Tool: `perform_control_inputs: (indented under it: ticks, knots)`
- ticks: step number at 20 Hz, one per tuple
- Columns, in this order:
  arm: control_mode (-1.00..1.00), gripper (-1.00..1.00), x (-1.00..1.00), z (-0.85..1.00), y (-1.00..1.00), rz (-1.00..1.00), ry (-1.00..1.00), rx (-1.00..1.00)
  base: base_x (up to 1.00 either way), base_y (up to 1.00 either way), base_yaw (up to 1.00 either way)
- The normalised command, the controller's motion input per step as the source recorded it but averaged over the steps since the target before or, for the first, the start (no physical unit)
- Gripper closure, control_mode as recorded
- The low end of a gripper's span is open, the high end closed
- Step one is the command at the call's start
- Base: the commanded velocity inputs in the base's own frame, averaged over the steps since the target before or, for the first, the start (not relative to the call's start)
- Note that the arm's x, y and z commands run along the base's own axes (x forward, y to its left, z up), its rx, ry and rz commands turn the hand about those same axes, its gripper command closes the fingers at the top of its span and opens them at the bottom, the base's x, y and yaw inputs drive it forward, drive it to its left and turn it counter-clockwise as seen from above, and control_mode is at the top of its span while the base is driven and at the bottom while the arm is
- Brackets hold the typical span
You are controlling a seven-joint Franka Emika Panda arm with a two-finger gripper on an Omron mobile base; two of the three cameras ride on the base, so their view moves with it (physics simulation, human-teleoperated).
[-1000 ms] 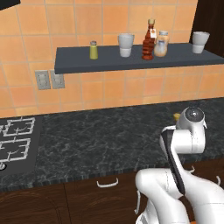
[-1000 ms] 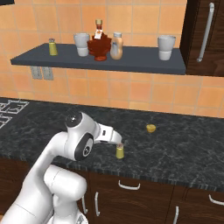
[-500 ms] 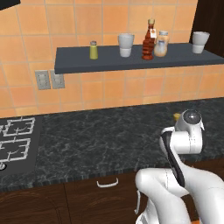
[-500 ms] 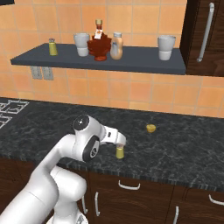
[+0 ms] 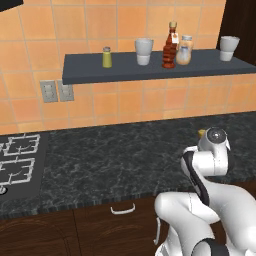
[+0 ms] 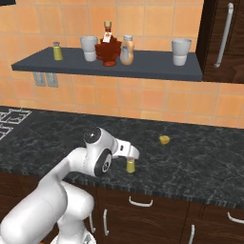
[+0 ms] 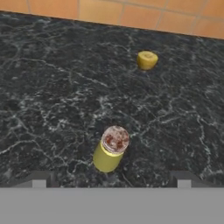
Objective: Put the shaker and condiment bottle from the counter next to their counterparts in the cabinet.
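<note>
The shaker (image 7: 110,149), a small yellow-green cylinder with a grey cap, stands upright on the black counter (image 7: 52,100) near its front edge, also seen as the shaker (image 6: 130,166). My gripper (image 7: 111,180) hangs open just above and behind it, one dark fingertip (image 7: 40,180) on each side, touching nothing. On the cabinet shelf (image 6: 143,70) the dark red condiment bottle (image 6: 108,46) stands right beside the pale orange bottle (image 6: 127,50). The twin shaker (image 6: 57,51) sits at the shelf's left end. The same condiment bottle (image 5: 170,46) and twin shaker (image 5: 107,57) appear in the left base view.
A small yellow rounded thing (image 7: 147,60) lies on the counter beyond the shaker. Two white-grey cups (image 6: 88,47) (image 6: 180,51) stand on the shelf. A stove (image 5: 15,160) lies at the far left. A tall dark cabinet (image 6: 224,38) bounds the right.
The arm's elbow has swung a little to the right and the hand has reached closer over the shaker. The shaker and the shelf items have not moved.
</note>
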Motion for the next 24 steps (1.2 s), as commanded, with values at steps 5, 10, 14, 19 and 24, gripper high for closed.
perform_control_inputs:
  ticks: [5, 10, 14, 19, 24]
  knots:
    - [-1.0, -1.0, 0.01, -0.2, -0.18, 0.0, 0.0, 0.0, 0.0, 0.0, 0.0]
    - [-1.0, -1.0, 0.01, -0.16, -0.08, -0.01, 0.0, 0.0, 0.0, 0.0, 0.0]
    - [-1.0, -1.0, 0.03, -0.14, 0.0, -0.01, 0.0, 0.0, 0.0, 0.0, 0.0]
    - [-1.0, -1.0, 0.04, -0.11, 0.0, 0.0, 0.0, 0.0, 0.0, 0.0, 0.0]
    - [-1.0, -1.0, 0.01, -0.11, 0.06, 0.0, 0.0, 0.0, 0.0, 0.0, 0.0]
